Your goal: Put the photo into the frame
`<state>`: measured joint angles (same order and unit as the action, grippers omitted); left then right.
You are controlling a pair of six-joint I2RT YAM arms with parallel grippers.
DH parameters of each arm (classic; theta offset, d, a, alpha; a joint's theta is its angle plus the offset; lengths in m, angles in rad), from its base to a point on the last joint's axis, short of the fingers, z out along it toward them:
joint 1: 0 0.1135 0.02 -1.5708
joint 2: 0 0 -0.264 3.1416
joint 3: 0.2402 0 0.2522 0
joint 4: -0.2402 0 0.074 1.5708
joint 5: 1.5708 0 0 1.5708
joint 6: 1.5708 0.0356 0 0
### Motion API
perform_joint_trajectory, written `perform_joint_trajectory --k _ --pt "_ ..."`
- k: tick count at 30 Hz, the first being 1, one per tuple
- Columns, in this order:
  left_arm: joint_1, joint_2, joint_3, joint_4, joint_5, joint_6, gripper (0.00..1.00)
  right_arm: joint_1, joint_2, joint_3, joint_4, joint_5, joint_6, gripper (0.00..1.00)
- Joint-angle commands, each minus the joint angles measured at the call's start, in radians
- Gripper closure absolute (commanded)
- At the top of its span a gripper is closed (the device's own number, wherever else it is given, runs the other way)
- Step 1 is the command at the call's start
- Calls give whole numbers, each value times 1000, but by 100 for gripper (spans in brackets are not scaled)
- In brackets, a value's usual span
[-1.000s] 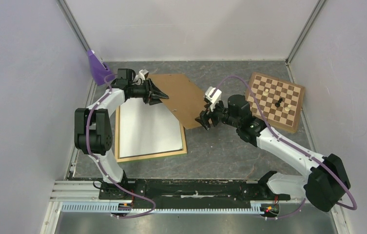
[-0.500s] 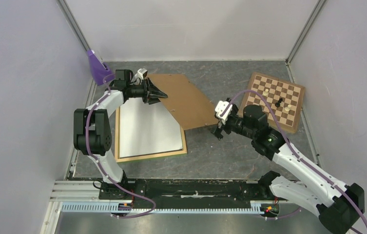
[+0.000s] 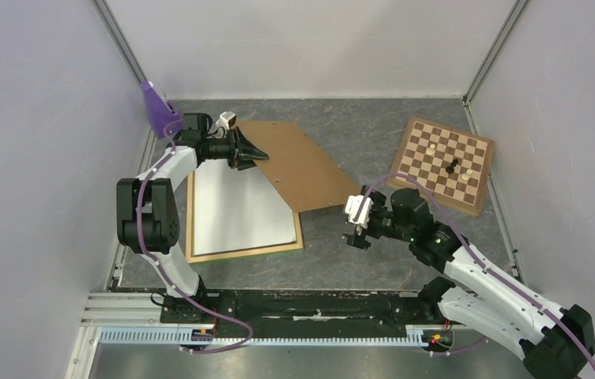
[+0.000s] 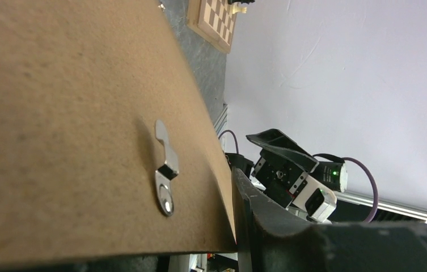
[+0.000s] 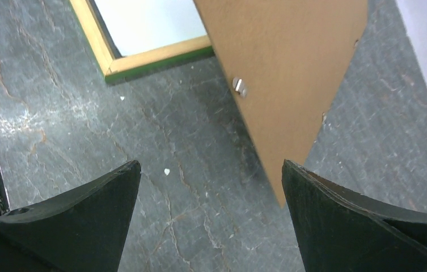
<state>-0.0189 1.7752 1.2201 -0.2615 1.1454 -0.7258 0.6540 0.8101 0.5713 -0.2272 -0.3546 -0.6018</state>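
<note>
Both arms share 1 build: white shells on the long links and bulky black housings at the joints. A purple cable [image 3: 143,225] runs the length of the left arm [image 3: 169,162], and another purple cable [image 4: 374,184] follows the right arm [image 3: 483,276]. A small white camera block [image 3: 356,209] sits at each wrist. The right gripper [image 5: 211,164] has 2 matte black fingers [image 5: 86,215], wedge-shaped and tapering to blunt tips. A green light [image 4: 334,170] glows on 1 black housing.

White-backed photo [image 3: 239,207] inside face-down frame [image 3: 242,253]
</note>
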Motion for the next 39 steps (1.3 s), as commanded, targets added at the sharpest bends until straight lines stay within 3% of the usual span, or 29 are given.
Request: perform_joint_trajectory --k 1,9,16,22,25,28,33,39 --pt "53 -46 33 -150 22 128 98 8 10 -16 76 36 -29 2" --pt "95 7 108 -518 -106 475 98 10 33 23 85 59 -5 2" --pt "146 5 58 -559 -154 535 98 16 56 31 101 64 18 3" --pt "179 80 65 -564 -98 569 98 21 77 -1 135 55 26 3" --pt "189 106 65 -572 -102 596 91 25 85 -22 149 49 32 3" --pt "197 107 34 -532 -120 584 81 27 92 -35 162 45 38 4" --pt "210 105 -14 -421 -129 534 74 31 99 -43 173 39 52 4" --pt "226 57 -142 -110 -131 328 62 32 99 -55 178 42 65 4"
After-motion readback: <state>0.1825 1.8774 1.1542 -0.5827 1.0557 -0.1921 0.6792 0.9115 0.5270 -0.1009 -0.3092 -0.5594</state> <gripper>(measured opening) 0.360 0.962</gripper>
